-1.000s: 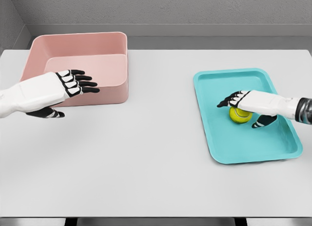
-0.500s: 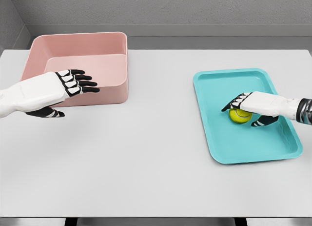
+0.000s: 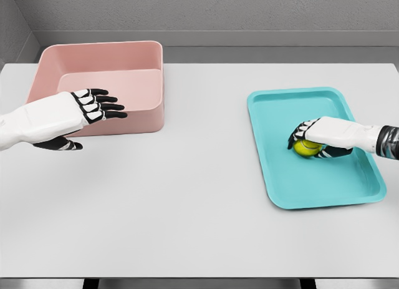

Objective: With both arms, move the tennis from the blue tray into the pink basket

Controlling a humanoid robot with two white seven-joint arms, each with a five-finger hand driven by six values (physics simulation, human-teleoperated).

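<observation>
Grey wall behind, white table [image 3: 187,195] in front, with the pink basket [image 3: 103,83] at the far left and the blue tray [image 3: 280,176] at the right. Since half a second ago the right hand [image 3: 321,134] has closed: its fingers, then arched loosely over the ball, now curl down its left side and the thumb tucks in beneath, so it grips the ball [image 3: 307,148]. That arm reaches in from the right edge, palm down. The left hand [image 3: 81,111] has not moved, hovering before the basket's front wall with fingers straight and relaxed, holding nothing. Yellow-green and half hidden, the ball sits mid-tray.
</observation>
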